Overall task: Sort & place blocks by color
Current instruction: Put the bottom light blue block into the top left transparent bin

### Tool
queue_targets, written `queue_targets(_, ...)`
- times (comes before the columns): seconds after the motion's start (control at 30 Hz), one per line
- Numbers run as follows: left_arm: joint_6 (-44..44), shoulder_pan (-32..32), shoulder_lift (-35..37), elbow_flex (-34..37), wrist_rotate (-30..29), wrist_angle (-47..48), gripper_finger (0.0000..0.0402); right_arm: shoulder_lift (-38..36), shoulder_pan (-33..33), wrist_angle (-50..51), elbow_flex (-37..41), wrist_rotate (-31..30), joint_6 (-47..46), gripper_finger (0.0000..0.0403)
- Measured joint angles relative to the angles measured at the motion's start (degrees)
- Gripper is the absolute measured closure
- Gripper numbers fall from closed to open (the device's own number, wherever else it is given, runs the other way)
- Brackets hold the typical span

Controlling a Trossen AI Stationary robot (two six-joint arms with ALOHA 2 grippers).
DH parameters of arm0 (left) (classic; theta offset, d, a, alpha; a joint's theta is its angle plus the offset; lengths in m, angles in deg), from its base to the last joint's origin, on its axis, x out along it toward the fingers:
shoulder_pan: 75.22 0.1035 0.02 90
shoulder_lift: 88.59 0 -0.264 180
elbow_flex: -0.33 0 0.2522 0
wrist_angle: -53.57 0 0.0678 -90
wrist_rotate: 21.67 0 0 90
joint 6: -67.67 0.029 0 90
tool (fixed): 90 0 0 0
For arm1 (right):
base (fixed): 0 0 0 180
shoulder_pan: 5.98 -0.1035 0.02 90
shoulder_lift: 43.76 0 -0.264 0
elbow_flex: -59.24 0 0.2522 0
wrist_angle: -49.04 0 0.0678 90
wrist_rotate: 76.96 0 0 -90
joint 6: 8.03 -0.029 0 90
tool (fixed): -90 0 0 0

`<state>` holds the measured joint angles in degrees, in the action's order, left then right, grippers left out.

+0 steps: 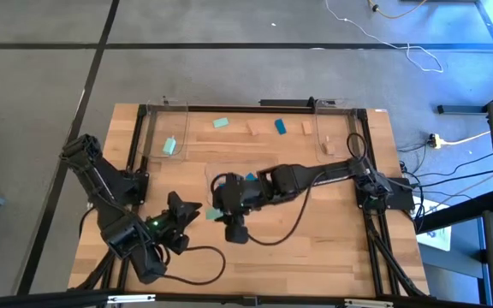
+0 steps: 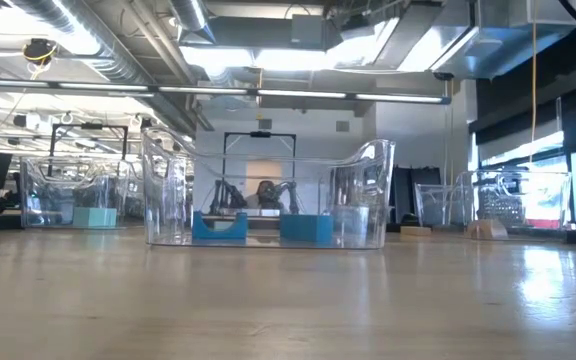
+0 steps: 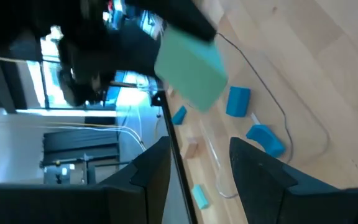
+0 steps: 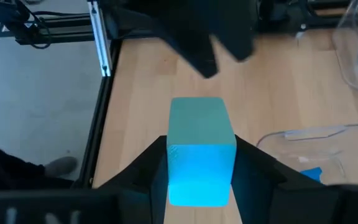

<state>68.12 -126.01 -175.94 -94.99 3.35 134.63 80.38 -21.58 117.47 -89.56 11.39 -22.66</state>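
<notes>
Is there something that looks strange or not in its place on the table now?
Nothing looks spilled or broken. The right gripper holds a mint-teal block above the table, near the open left gripper. Other blocks lie loose along the far side.

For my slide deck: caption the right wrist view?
Right gripper clamps a mint-teal block above the wooden table.

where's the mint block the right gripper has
The mint block sits clamped in the right gripper, near the table's middle in the high view, just right of the left gripper.
</notes>
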Motion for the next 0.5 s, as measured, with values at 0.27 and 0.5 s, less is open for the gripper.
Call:
queue_targets(0.27,0.2,-1.6,0.0,0.0,-3.2,-2.1,0.0246,-0.3,4.5,-2.4,0.0,9.3,2.7,0.0272)
queue_targets(0.5,0.3,-1.8,0.0,0.0,-5.9,-2.0,0.0246,-0.3,5.5,-7.1,0.0,14.4,2.9,0.0272)
